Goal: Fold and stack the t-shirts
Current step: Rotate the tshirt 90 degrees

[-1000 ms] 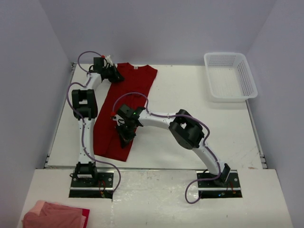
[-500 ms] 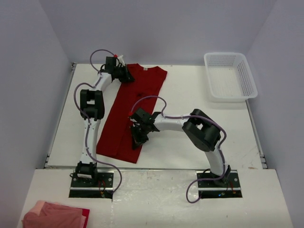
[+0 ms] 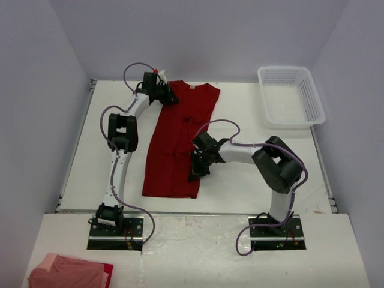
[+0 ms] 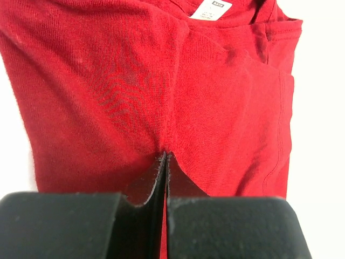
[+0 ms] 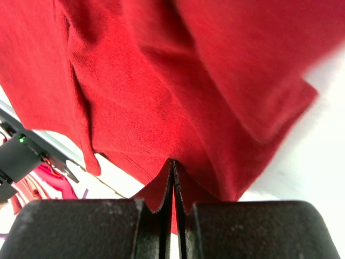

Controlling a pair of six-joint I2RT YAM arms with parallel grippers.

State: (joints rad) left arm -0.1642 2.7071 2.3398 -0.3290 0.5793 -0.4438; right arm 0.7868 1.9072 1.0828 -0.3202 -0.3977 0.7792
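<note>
A deep red t-shirt (image 3: 179, 141) lies folded lengthwise on the white table, collar toward the back wall. My left gripper (image 3: 167, 98) is at its far left corner near the collar, shut on the cloth; in the left wrist view the red t-shirt (image 4: 161, 91) bunches into the closed tips of the left gripper (image 4: 165, 156), and the white neck label (image 4: 211, 9) shows at the top. My right gripper (image 3: 195, 172) is shut on the shirt's right edge near the hem. In the right wrist view, red cloth (image 5: 178, 91) is pinched at the right gripper (image 5: 172, 163).
A white mesh basket (image 3: 290, 96) stands at the back right of the table. A pink and red pile of cloth (image 3: 67, 271) lies on the near ledge at bottom left, beside the left arm's base. Walls close in on both sides and the back.
Both grippers have slid the red t-shirt to the right across the table, from the left edge toward the middle. Both grips stayed shut on the cloth.
</note>
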